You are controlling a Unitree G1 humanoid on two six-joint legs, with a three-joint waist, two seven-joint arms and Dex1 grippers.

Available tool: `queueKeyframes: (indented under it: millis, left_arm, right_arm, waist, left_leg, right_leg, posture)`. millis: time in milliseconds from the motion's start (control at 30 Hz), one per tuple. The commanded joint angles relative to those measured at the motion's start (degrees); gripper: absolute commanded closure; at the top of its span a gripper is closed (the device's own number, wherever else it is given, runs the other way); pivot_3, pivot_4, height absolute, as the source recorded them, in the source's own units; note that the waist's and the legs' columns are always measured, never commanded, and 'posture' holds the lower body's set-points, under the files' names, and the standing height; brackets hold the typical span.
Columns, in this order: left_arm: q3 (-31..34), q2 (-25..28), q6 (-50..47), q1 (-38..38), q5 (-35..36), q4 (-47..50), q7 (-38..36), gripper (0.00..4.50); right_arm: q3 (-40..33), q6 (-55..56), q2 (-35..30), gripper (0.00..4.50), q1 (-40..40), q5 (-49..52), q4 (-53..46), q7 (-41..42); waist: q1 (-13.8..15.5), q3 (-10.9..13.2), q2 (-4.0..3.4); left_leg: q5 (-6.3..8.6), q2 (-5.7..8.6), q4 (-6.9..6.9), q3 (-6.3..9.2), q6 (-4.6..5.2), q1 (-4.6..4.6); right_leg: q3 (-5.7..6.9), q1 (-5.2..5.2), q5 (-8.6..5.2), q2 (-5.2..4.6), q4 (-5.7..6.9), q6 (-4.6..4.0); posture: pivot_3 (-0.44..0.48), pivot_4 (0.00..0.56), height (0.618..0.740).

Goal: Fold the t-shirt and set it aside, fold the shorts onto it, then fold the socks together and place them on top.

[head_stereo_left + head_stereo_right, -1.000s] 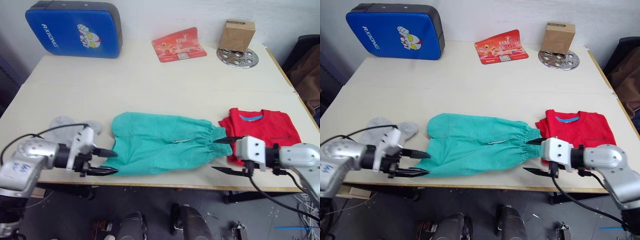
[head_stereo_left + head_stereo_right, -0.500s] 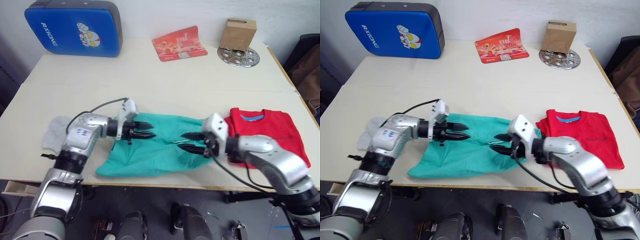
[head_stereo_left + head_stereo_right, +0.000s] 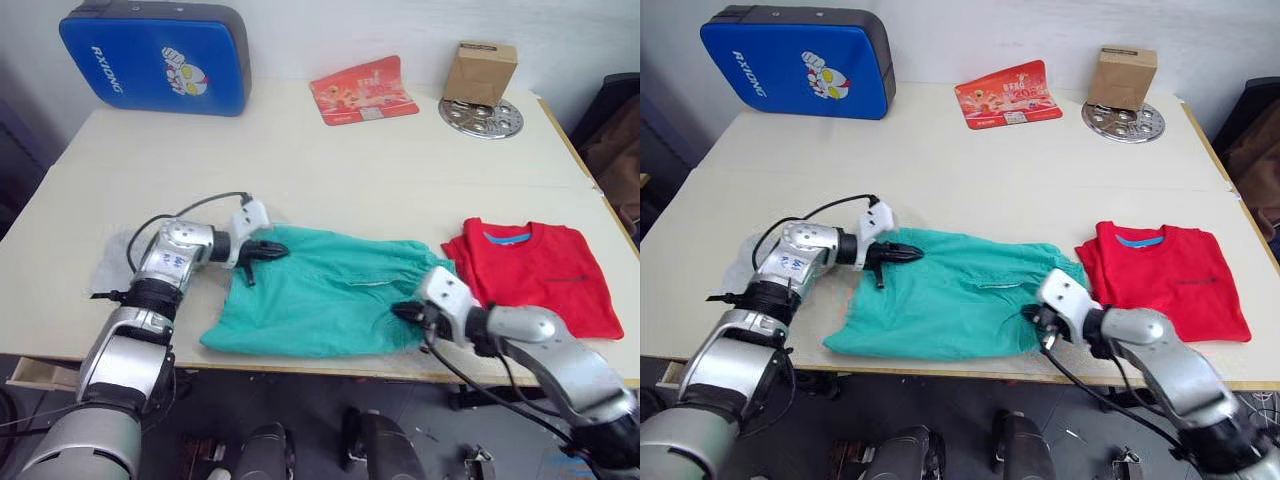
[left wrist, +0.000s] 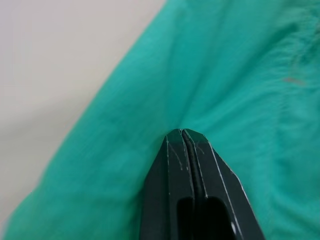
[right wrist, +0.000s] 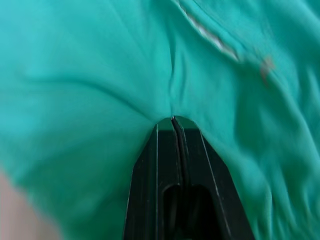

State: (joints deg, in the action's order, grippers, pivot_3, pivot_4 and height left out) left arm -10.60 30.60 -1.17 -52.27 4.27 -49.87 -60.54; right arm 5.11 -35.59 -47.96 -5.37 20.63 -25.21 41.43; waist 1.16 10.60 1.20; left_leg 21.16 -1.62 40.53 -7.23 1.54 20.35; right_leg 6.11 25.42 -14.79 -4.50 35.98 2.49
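Pale table [image 3: 330, 170] against white wall, teal shorts [image 3: 320, 300] near front edge pinched by both closed grippers, left [image 3: 272, 250], right [image 3: 402, 312], red t-shirt [image 3: 535, 275] folded at right, grey socks [image 3: 118, 250] at left.
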Motion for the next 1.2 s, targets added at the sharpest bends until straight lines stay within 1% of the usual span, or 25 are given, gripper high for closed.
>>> queueKeyframes:
  millis: [33,67,100,167,233,267,300,367,467,567,667,733,767,867,967,1033,1100,1167,1200]
  left_arm:
    - [3.90,2.17,-2.12,-0.83,2.89,3.02,-3.25,4.48]
    - [4.84,2.77,-4.12,0.01,4.94,6.94,-5.89,4.48]
    - [5.60,3.63,-7.30,1.65,7.73,12.90,-9.08,4.48]
    - [6.38,4.65,-12.10,4.38,10.97,21.36,-12.20,4.48]
    - [5.81,6.56,-21.02,10.24,16.35,35.99,-14.73,4.48]
    - [5.02,7.29,-23.67,12.94,17.53,41.50,-15.13,4.48]
    - [4.12,7.52,-24.98,15.02,17.46,44.90,-14.64,4.48]
    - [2.36,6.35,-24.17,17.59,14.65,45.68,-11.78,4.48]
    - [-0.92,5.17,-19.10,20.28,8.80,42.15,-8.28,4.48]
    - [-2.16,5.00,-15.43,21.21,5.42,39.22,-6.07,4.48]
    - [-0.20,6.04,-13.77,22.06,4.33,35.22,-3.58,4.48]
    - [1.68,8.03,-13.28,22.87,4.85,34.12,-3.58,4.48]
    - [2.93,9.16,-13.36,23.64,5.99,34.83,-4.39,4.48]
    - [7.87,13.72,-18.64,28.01,13.99,43.40,-10.26,4.48]
    - [10.74,15.90,-25.50,29.01,20.42,50.92,-12.26,4.48]
    - [11.63,14.95,-30.19,25.88,23.97,53.50,-11.37,4.48]
    - [10.60,11.84,-33.16,20.40,25.84,53.23,-9.87,4.48]
    - [8.06,8.39,-32.81,15.80,24.67,50.74,-9.30,4.48]
    - [5.54,6.32,-30.35,13.79,22.03,48.08,-9.44,4.48]
  right_arm:
    - [-7.42,-2.49,-1.02,4.50,0.16,5.27,-5.44,1.79]
    - [-8.71,-3.54,-0.69,4.50,-1.00,7.00,-6.10,1.88]
    - [-9.75,-5.04,0.13,4.50,-3.18,9.10,-6.43,1.56]
    - [-10.79,-7.14,1.29,4.50,-5.97,11.56,-6.62,0.95]
    - [-9.35,-9.81,5.28,4.50,-12.84,13.81,-4.62,-1.13]
    - [-7.96,-10.70,7.17,4.50,-15.84,13.82,-3.15,-2.01]
    - [-6.13,-10.81,8.71,4.50,-18.06,12.64,-1.33,-2.60]
    - [-1.41,-8.89,10.94,4.50,-21.05,7.06,3.87,-4.35]
    - [2.97,-4.99,14.51,4.50,-23.41,-0.69,12.86,-9.03]
    - [3.99,-2.49,15.55,4.50,-23.26,-5.04,17.48,-10.93]
    - [3.57,-0.35,12.81,4.50,-19.88,-10.12,19.54,-13.00]
    - [0.39,0.71,11.24,4.50,-17.46,-11.67,19.20,-14.69]
    - [-3.22,0.51,12.15,4.50,-16.87,-10.18,18.17,-16.08]
    - [-15.59,-5.13,15.33,4.50,-14.57,1.34,8.06,-15.64]
    - [-22.04,-11.34,14.72,4.50,-10.77,6.98,-1.18,-15.46]
    - [-26.52,-16.62,14.52,4.50,-7.38,12.22,-7.14,-15.52]
    - [-31.16,-22.41,14.95,4.50,-2.90,18.50,-12.87,-16.16]
    - [-35.09,-27.51,15.71,4.50,1.31,25.06,-16.48,-17.32]
    - [-36.59,-29.37,16.04,4.50,4.37,27.66,-18.15,-17.68]
  waist:
    - [-0.10,0.00,0.00]
    - [-0.30,0.00,0.00]
    - [-0.51,0.01,0.00]
    - [-1.01,0.01,0.00]
    - [-1.52,0.01,-0.01]
    - [-1.79,0.01,-0.02]
    - [-1.78,0.02,-0.05]
    - [-1.60,0.02,-0.05]
    - [-0.93,0.01,-0.04]
    - [-0.81,0.02,-0.05]
    - [-0.85,0.01,-0.06]
    - [-0.98,0.01,-0.06]
    - [-1.14,0.01,-0.06]
    - [-1.91,0.03,-0.17]
    - [-1.89,0.07,-0.24]
    - [-0.78,0.06,-0.23]
    - [0.31,0.05,-0.21]
    - [0.68,0.05,-0.20]
    - [0.74,0.04,-0.21]
  left_leg:
    - [0.00,0.00,0.00,0.00,0.00,0.01]
    - [0.00,-0.01,0.00,-0.02,0.00,0.01]
    - [0.00,-0.04,0.00,-0.02,-0.01,0.02]
    - [-0.01,-0.07,0.00,0.02,-0.02,0.06]
    - [0.00,-0.07,-0.01,0.07,-0.05,0.06]
    - [0.01,-0.10,-0.02,0.06,-0.07,0.05]
    - [0.02,-0.09,-0.04,0.05,-0.09,0.02]
    - [0.01,-0.09,-0.04,0.06,-0.10,0.02]
    - [-0.02,-0.01,-0.01,0.05,-0.05,0.02]
    - [-0.04,0.04,-0.01,0.06,0.00,0.14]
    - [-0.03,0.03,-0.02,0.09,0.01,0.26]
    - [-0.03,0.00,-0.02,0.11,0.01,0.25]
    - [-0.04,0.00,-0.02,0.10,0.01,0.24]
    - [-0.04,-0.06,-0.04,0.03,-0.03,0.07]
    - [-0.07,-0.11,-0.29,0.11,-0.12,0.07]
    - [-0.07,-0.11,-0.32,0.21,-0.14,0.08]
    - [-0.08,-0.05,-0.30,0.30,-0.13,0.10]
    - [-0.12,0.06,-0.28,0.32,-0.04,0.10]
    - [-0.13,0.13,-0.29,0.31,0.02,0.11]
  right_leg:
    - [-0.01,0.01,0.00,0.00,0.00,0.00]
    - [-0.02,0.03,0.00,0.01,0.02,0.00]
    - [-0.01,0.04,0.00,0.03,0.05,0.00]
    - [0.01,0.07,0.00,0.04,0.10,-0.01]
    - [0.03,0.07,-0.01,0.04,0.09,-0.03]
    - [-0.01,0.07,-0.02,0.06,0.08,-0.04]
    - [-0.05,0.06,-0.02,0.05,0.09,-0.05]
    - [-0.02,0.06,-0.03,0.05,0.09,-0.07]
    - [-0.02,0.05,-0.04,0.02,0.07,-0.07]
    - [0.01,0.09,-0.02,-0.03,0.06,-0.05]
    - [0.05,0.17,-0.01,-0.05,0.00,-0.02]
    - [0.07,0.15,-0.01,-0.04,0.00,-0.02]
    - [0.07,0.15,-0.01,-0.04,0.01,-0.02]
    - [-0.02,0.10,-0.02,-0.02,0.09,-0.03]
    - [0.01,0.15,-0.07,-0.01,0.06,-0.12]
    - [0.05,0.12,-0.08,-0.01,0.02,-0.14]
    - [0.06,0.06,-0.08,-0.03,-0.01,-0.14]
    - [0.04,0.00,-0.03,-0.06,-0.03,-0.05]
    - [0.01,-0.03,0.01,-0.08,-0.07,0.02]
  posture:
    - [0.000,0.150,0.740]
    - [0.000,0.150,0.740]
    - [0.000,0.150,0.740]
    - [0.000,0.150,0.740]
    - [0.000,0.150,0.740]
    - [0.000,0.150,0.740]
    - [0.000,0.150,0.740]
    - [0.000,0.150,0.740]
    - [0.000,0.150,0.740]
    - [0.000,0.150,0.740]
    - [0.000,0.150,0.740]
    - [0.000,0.150,0.740]
    - [0.000,0.150,0.740]
    - [0.000,0.150,0.740]
    - [0.000,0.150,0.740]
    - [0.000,0.150,0.740]
    - [0.000,0.150,0.740]
    - [0.000,0.150,0.740]
    - [0.000,0.150,0.740]
